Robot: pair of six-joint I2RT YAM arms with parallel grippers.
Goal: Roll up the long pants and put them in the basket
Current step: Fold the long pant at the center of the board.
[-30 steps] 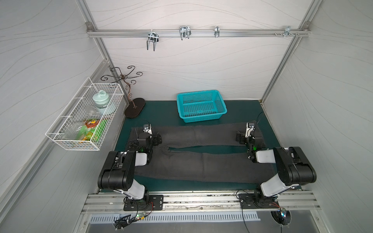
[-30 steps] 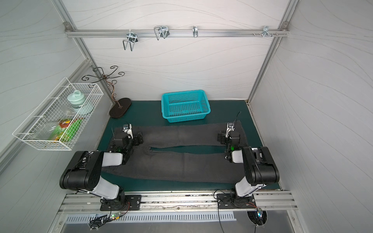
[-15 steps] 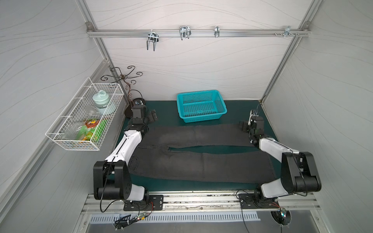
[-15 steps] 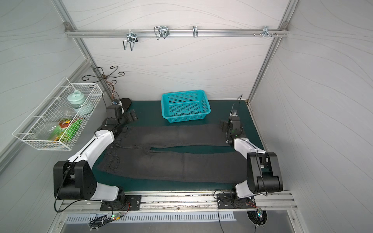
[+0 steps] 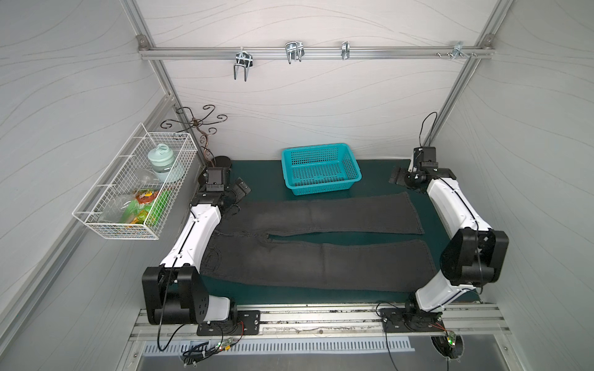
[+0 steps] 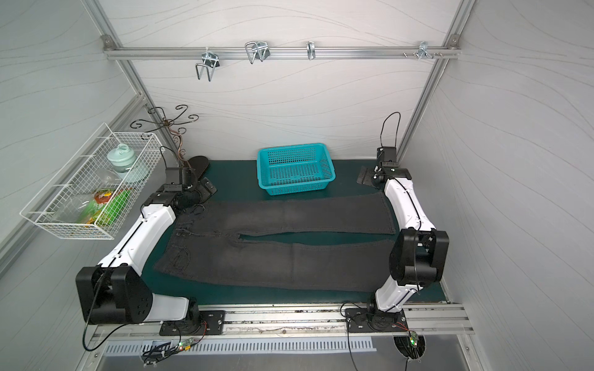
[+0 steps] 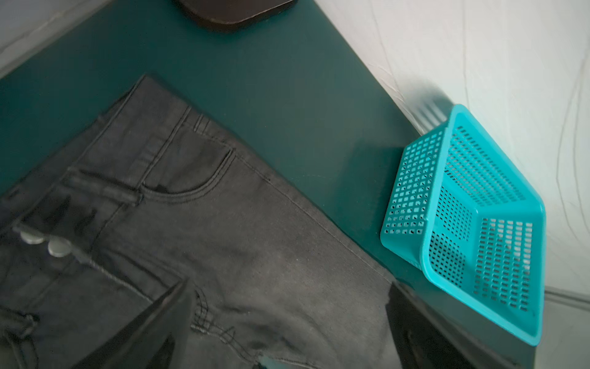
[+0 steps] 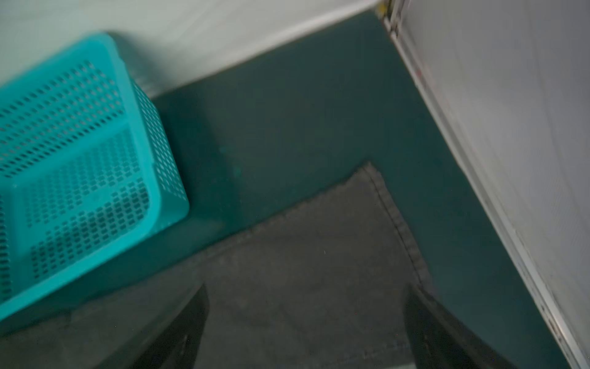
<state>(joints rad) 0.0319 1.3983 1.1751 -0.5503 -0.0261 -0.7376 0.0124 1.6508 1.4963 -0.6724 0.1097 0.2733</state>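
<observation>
The long pants [image 5: 321, 244] lie flat on the desk [image 5: 263, 173], waistband left, hems right, just nearer than the teal basket [image 5: 321, 168]. The left end effector [image 5: 239, 192] hovers spread by the far waistband corner. The right end effector [image 5: 401, 178], also spread, hangs near the far hem.

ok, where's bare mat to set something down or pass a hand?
Bare mat either side of the teal basket, behind the long pants: one patch runs to the left gripper, one to the right gripper. A thin strip lies between pants and front rail, a narrow slit between the legs. The middle is crowded: pants cover it.
</observation>
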